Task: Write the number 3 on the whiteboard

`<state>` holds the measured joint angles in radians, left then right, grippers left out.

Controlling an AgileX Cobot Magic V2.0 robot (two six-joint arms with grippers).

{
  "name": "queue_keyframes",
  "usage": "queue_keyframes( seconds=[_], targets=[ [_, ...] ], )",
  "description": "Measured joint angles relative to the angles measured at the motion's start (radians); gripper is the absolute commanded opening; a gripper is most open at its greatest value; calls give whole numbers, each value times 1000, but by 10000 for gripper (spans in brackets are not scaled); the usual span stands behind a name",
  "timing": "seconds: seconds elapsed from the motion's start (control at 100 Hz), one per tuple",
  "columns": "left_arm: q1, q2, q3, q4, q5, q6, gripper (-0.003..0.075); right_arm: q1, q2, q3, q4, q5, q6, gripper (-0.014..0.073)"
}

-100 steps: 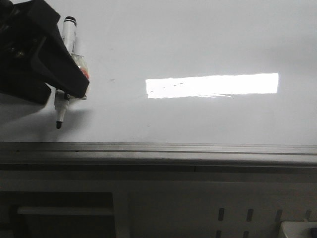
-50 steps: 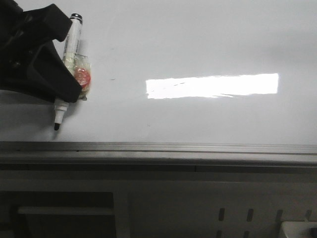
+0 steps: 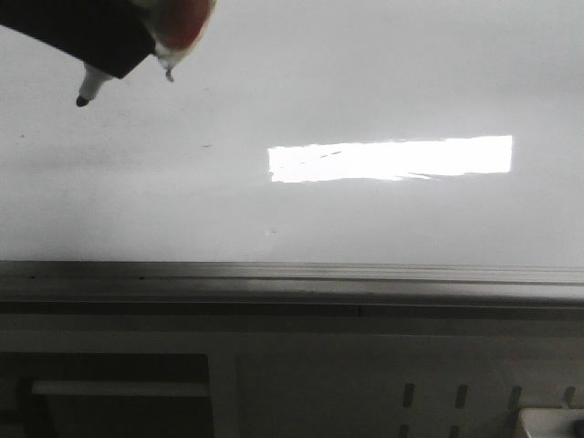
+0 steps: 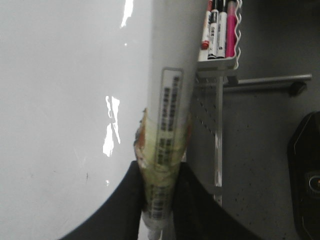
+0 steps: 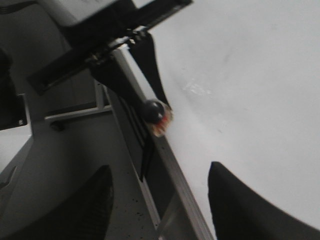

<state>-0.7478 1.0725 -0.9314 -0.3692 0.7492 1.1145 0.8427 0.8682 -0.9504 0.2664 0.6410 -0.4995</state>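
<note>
Since the earlier front frames, the left gripper (image 3: pixel 109 41) has been raised from the lower left of the whiteboard (image 3: pixel 365 73) to its upper left corner, and only its lower edge is seen now. The marker (image 3: pixel 91 87) has been carried up with it; the dark tip is tilted down and to the left, over the board. No stroke of the number 3 is seen on the board; only small dark specks and a bright reflection (image 3: pixel 391 158) are seen, as before.

One marker is clamped between the two fingers (image 4: pixel 130 200) of the left gripper (image 4: pixel 157 205), with tape wrapped round its barrel (image 4: pixel 167 125). Three or more spare markers (image 4: pixel 217 25) are counted in one white tray (image 4: pixel 217 60) beside the board.

The right gripper (image 5: pixel 160 205) is spread apart and empty, near the board's rail (image 5: pixel 170 165).
</note>
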Motion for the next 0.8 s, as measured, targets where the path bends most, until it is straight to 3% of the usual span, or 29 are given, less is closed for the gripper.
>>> queue_keyframes(
  seconds=[0.24, 0.8],
  targets=[
    [-3, 0, 0, 42, 40, 24, -20, 130, 167, -73, -30, -33, -9, 378],
    [-4, -2, 0, 39, 63, 24, -20, 138, 284, -103, -36, -133, -14, 374]
  ],
)
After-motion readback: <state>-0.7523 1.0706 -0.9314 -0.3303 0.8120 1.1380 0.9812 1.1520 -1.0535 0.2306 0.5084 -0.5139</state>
